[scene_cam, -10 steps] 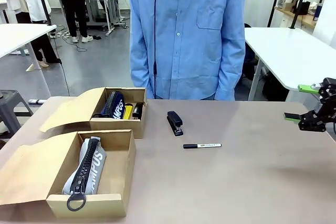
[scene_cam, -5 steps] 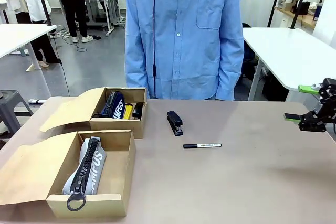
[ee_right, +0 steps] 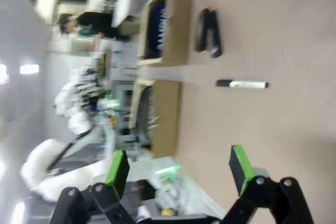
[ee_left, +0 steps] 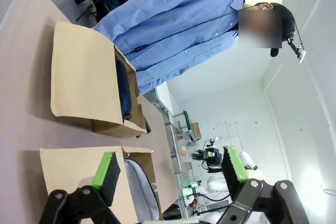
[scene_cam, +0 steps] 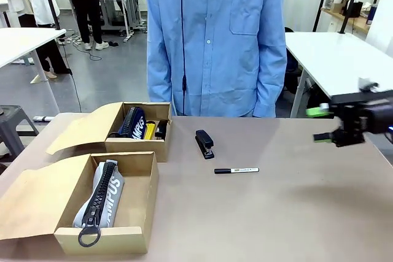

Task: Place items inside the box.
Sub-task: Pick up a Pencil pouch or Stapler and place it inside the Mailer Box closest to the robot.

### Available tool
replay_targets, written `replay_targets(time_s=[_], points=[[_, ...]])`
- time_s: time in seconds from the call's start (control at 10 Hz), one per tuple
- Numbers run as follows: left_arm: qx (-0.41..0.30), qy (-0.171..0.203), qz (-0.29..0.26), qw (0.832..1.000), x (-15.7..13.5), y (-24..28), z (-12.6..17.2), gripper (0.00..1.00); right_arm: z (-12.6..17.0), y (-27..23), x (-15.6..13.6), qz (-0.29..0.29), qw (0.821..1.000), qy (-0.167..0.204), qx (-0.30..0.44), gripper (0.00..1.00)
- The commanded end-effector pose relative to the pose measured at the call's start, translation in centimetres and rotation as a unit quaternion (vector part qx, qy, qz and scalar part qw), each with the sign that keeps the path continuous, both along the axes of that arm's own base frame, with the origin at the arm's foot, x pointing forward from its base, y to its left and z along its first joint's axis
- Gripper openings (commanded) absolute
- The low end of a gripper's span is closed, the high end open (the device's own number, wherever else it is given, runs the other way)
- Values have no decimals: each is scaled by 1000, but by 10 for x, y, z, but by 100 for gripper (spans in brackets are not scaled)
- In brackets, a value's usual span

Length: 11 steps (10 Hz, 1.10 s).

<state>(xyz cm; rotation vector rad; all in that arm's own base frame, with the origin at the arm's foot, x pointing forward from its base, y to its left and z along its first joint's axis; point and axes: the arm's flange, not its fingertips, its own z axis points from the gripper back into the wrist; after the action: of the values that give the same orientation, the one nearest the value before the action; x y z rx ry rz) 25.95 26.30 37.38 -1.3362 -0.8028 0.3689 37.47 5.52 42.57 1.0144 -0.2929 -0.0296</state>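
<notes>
Front view: pouch [scene_cam: 101, 197] boxed already; stapler [scene_cam: 204, 143] and marker [scene_cam: 236, 170] wait on the counter [scene_cam: 295, 213]; my right end effector [scene_cam: 320, 124] gapes wide, empty.

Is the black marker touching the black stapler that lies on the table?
Apart. The front view shows it: the stapler lies farther back and the marker nearer the camera, with a strip of bare table between them.

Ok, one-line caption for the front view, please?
Open right gripper hovers above the table's right side; stapler and marker pen lie loose beside the part-filled near box and far box.
</notes>
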Motion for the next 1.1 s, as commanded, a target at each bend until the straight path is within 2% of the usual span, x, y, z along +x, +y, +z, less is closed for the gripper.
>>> replay_targets(time_s=[0.0,0.1,0.2,0.3,0.5,0.6,0.7,0.9,1.0], points=[[0,-16,3,1000,1,-2,1,100,24,58,19,-15,975,15,-219,100],[0,-16,3,1000,1,-2,1,100,25,57,20,6,978,-2,-208,100],[0,-16,3,1000,1,-2,1,100,24,49,17,14,983,3,-185,100],[0,-16,3,1000,1,-2,1,100,32,74,9,-2,989,-31,-148,100],[0,-16,3,1000,1,-2,1,100,36,97,7,24,975,-35,-217,100],[0,-16,3,1000,1,-2,1,100,38,93,7,17,960,-19,-280,100],[0,-16,3,1000,1,-2,1,100,48,30,2,13,984,-52,-169,100],[0,-16,3,1000,1,-2,1,100,35,-93,-33,-79,990,-17,-113,100],[0,-16,3,1000,1,-2,1,100,19,-123,-60,-111,989,-6,-99,100]])
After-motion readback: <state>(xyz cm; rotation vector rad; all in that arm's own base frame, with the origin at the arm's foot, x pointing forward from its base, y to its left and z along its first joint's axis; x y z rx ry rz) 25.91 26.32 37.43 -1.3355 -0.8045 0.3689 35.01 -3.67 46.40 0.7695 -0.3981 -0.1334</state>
